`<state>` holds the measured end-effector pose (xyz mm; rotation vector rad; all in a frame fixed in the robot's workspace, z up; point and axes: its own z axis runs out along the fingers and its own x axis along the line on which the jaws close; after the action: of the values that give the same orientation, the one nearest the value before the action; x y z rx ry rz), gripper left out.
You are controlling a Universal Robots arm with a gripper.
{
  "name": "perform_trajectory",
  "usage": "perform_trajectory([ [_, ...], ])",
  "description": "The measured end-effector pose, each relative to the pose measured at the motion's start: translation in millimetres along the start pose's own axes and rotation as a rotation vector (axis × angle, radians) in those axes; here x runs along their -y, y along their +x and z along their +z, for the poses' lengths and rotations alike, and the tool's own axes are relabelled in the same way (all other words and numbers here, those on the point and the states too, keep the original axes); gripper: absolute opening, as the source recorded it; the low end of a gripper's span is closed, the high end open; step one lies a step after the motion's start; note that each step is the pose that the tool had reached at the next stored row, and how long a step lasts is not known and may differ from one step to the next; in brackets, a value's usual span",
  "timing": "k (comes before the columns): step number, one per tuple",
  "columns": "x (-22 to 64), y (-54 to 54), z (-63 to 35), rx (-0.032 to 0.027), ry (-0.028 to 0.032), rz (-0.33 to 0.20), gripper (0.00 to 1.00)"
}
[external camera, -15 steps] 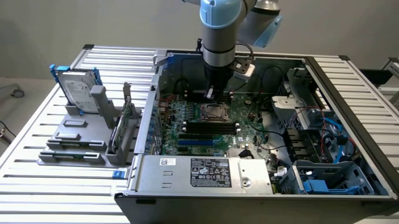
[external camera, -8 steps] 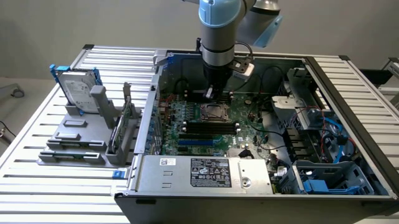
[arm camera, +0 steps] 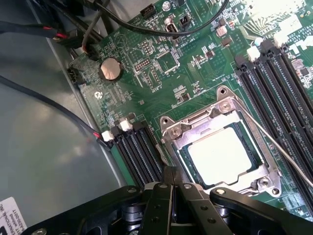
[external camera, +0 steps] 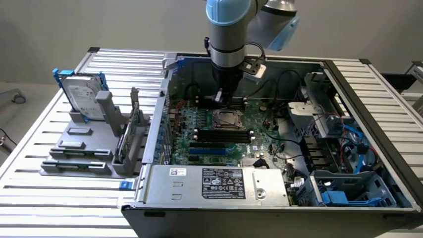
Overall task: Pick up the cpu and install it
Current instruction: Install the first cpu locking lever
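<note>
- Slatted counter (external camera: 39, 148) is occupied by an open PC case (external camera: 198, 218).
- cpu (arm camera: 222, 156) is already seated in socket (arm camera: 200, 117); placement judged done, lever (arm camera: 274, 140) judged unlatched.
- gripper (arm camera: 171, 176) is closed and empty, seen at socket's 12 o'clock in exterior view.

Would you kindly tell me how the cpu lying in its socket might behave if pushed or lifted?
The cpu is a flat plate, so probably stiff and won't roll. Its smooth metal top may be slippery. Ringed by the socket frame, it likely resists sideways pushes.
</note>
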<state>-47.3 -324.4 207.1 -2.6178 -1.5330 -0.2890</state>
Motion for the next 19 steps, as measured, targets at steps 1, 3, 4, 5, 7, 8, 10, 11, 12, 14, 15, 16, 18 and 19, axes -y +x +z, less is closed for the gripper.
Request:
perform_trajectory([
  [1, 0.8, 0.3, -0.3, 0.0, 0.0, 0.0, 0.11],
  [3, 1.6, 0.6, -0.8, 0.0, 0.0, 0.0, 0.11],
  [4, 1.7, 0.6, -0.9, -0.0001, 0.0, 0.0, 0.11],
  [5, 1.8, 0.7, -1.0, -0.0001, 0.0, 0.0, 0.11],
  [7, 1.8, 0.7, -1.0, -0.0003, 0.0001, 0.0, 0.11],
  [8, 1.8, 0.7, -1.1, -0.0001, 0.0001, 0.0, 0.11],
  [10, 1.8, 0.7, -1.1, -0.0003, -0.0003, 0.0, 0.11],
  [11, 1.8, 0.7, -1.1, -0.0005, -0.0006, 0.0, 0.11],
  [12, 1.8, 0.7, -1.1, -0.0007, -0.0011, 0.0, 0.11],
  [14, 1.9, 0.7, -0.9, -0.0013, -0.0025, 0.0, 0.11],
  [15, 1.9, 0.6, -0.7, -0.002, -0.0034, -0.001, 0.11],
  [16, 1.9, 0.5, -0.4, -0.0024, -0.0043, -0.001, 0.11],
  [18, 1.9, 0.4, 0.3, -0.0035, -0.0059, -0.001, 0.11],
  [19, 1.9, 0.3, 0.7, -0.0039, -0.0067, -0.001, 0.11],
])
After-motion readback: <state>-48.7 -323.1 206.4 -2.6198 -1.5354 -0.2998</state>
